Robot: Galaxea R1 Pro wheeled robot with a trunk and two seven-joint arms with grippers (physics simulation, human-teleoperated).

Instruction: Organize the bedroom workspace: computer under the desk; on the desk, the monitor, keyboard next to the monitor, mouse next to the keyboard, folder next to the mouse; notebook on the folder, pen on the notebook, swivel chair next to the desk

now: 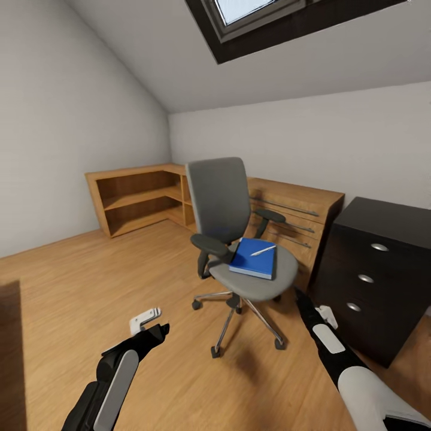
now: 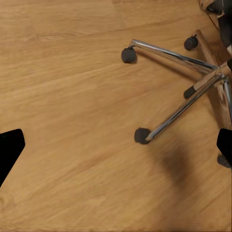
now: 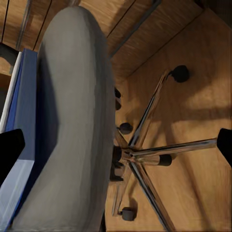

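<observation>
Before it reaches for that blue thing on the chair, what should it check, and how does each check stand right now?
1. Folder lies flat on the swivel chair seat: ok.
2. Pen rests on top and may roll when lifted: not ok.
3. Right tool near the seat edge: ok.
4. Right tool open: ok.
5. Left tool low over the floor, free: ok.
6. Space on the desk: cannot tell.

An attic room with pale grey walls and a sloping ceiling holding a dark-framed skylight that lets in daylight. The floor is warm wood planking. Light wooden open shelving fills the corner, joining a wooden drawer cabinet. A black drawer unit with round silver pulls stands at right.
</observation>
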